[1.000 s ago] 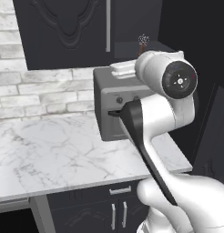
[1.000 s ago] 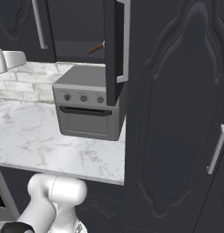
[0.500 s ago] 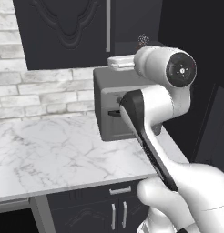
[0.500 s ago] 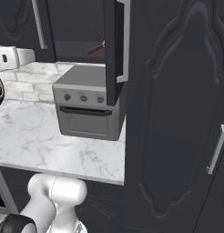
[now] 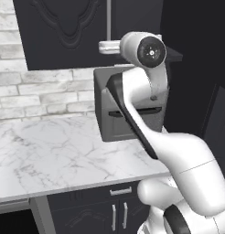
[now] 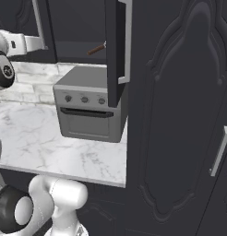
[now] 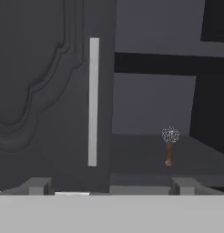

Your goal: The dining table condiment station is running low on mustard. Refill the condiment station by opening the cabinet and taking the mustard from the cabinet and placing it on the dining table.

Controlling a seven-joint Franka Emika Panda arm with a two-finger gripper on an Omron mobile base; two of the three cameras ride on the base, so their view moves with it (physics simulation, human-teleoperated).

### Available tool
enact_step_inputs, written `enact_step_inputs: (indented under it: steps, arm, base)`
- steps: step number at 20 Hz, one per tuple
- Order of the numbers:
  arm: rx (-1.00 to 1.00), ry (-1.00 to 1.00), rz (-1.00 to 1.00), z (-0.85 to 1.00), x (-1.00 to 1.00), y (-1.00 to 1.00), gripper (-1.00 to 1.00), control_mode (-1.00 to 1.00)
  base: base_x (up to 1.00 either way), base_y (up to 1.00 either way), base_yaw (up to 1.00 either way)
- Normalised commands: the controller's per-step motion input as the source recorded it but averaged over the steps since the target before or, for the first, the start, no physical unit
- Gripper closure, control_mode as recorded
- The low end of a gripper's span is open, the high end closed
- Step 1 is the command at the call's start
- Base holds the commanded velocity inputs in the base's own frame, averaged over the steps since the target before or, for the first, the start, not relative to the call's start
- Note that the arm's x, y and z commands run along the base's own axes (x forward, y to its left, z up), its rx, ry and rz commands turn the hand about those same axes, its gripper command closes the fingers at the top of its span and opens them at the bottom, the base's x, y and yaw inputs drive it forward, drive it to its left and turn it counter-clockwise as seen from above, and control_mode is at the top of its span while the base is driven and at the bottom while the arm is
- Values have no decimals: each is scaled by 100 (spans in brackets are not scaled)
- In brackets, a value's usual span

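Observation:
The black upper cabinet [image 7: 45, 91] has its left door shut, with a long silver handle [image 7: 93, 102]. Its right door [image 6: 114, 50] stands swung out, edge-on in the right base view. The opened half shows a dark shelf [image 7: 145, 150] with a small whisk [image 7: 170, 146] on it. My gripper [image 7: 111, 185] is open and empty, level with that shelf and a short way in front of the shut door's handle. The hand [image 5: 109, 46] is raised above the toaster oven. The mustard and the dining table are out of view.
A grey toaster oven [image 6: 90, 110] sits on the marble counter [image 5: 50, 155] right under the cabinet. A tall dark cabinet [image 6: 180, 115] with a silver handle [image 6: 220, 150] stands on the right. Low dark cabinets [image 5: 100, 210] run under the counter. A grey brick wall [image 5: 36, 96] backs it.
The arm has lifted, and its wrist has moved up and left in the left base view. It has also come into the left edge of the right base view. The jaws stayed open.

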Motion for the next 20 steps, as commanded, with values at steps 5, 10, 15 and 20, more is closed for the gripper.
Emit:
enact_step_inputs:
  steps: [5,10,15,20]
  arm:
    - [0,0,-17,30,60,17,-100,-100]
    - [0,0,3,3,52,31,-100,-100]
    - [1,0,21,0,56,1,-100,-100]
    - [0,0,11,0,41,0,-100,-100]
  base:
    - [0,0,0]
    - [0,0,0]
    - [0,0,0]
    - [0,0,0]
